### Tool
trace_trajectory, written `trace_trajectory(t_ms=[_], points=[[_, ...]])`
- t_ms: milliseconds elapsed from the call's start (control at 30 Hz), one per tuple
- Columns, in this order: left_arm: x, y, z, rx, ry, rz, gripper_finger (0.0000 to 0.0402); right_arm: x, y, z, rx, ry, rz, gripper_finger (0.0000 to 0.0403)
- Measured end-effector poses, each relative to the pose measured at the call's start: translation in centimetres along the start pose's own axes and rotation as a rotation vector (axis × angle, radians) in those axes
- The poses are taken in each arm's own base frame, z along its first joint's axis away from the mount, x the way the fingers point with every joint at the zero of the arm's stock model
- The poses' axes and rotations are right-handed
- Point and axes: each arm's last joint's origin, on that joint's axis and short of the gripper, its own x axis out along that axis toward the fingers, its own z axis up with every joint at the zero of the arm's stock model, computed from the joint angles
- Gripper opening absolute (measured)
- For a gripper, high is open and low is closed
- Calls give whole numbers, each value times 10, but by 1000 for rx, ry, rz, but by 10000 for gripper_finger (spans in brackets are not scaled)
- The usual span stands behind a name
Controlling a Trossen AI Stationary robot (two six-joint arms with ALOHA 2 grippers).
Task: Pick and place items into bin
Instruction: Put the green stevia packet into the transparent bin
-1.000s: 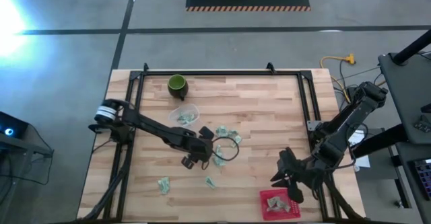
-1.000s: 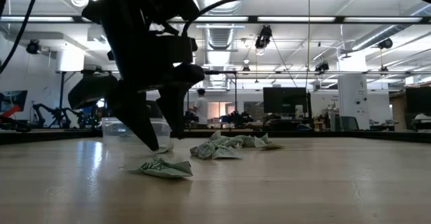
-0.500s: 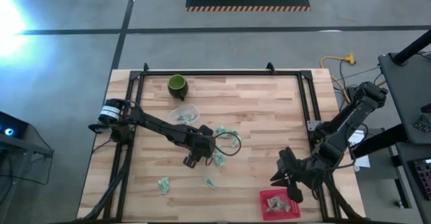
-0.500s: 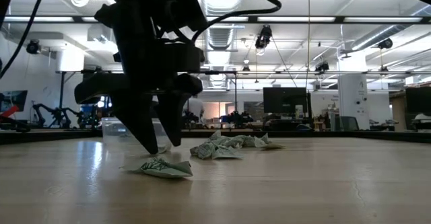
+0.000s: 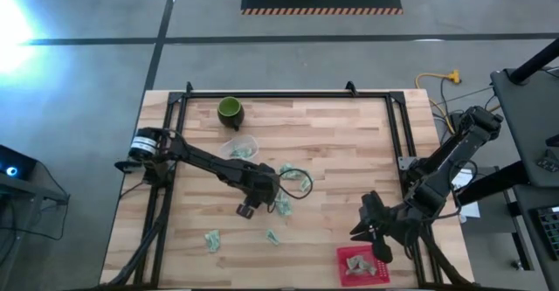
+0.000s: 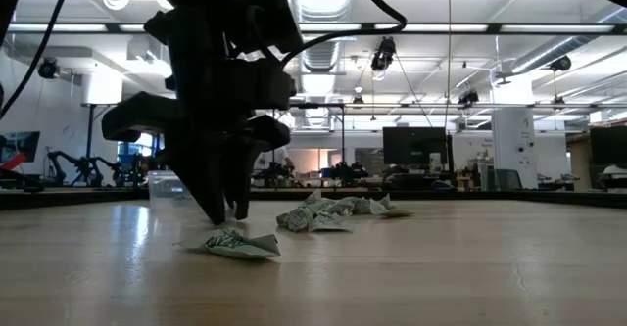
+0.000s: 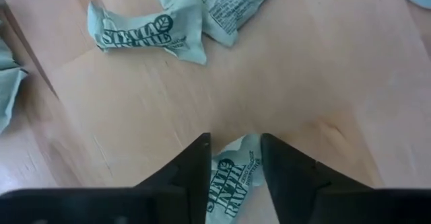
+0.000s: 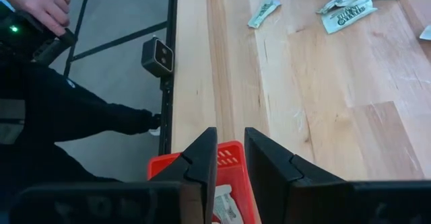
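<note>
Looking down from the high view, the red bin (image 5: 357, 264) sat at the near right corner of the table (image 5: 349, 151) and already held a few packets, so a small part of the job appeared done; the right gripper (image 5: 371, 230) hung just beside the bin on its far side. Most of the packets (image 5: 293, 182) lay well left of the bin in a loose cluster at mid-table, with two strays (image 5: 212, 239) nearer the front edge, and some sat in a clear tub (image 5: 240, 148) by the dark green cup (image 5: 230, 109). The left gripper (image 5: 251, 205) worked at that cluster's left side. From the low view, its fingers reached down to the table just behind a crumpled packet (image 6: 231, 243), far from the bin. The left wrist view showed the fingers (image 7: 195, 167) partly drawn in around one packet (image 7: 232, 177) lying between them, though a firm pinch could not be confirmed. The right wrist view showed the right gripper's fingers (image 8: 202, 160) narrowly apart, holding nothing, above the bin's rim (image 8: 229, 158). By this judgement, most of the picking remained.
</note>
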Motion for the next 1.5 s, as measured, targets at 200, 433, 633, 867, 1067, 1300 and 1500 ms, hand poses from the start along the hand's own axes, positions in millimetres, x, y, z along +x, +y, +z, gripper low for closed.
trace_trajectory(t_ms=[200,433,633,867,1067,1300,1500], points=[[0,0,0,-5,1,-1,64,0,0,0,0,-6,-5,68],[-1,1,0,-27,0,8,18,0,0,0,-1,-20,-14,68],[-6,2,1,-52,-14,25,2,0,0,0,-5,-20,-15,68],[-11,3,2,-55,-26,59,1,0,0,0,-15,-19,-16,68],[-24,4,4,-82,-56,85,0,0,0,0,-17,-19,-16,68],[-60,8,12,-116,-158,203,0,0,-1,1,-28,-24,-25,68],[-95,12,8,-146,-212,355,0,0,-2,1,-34,-37,-40,68]])
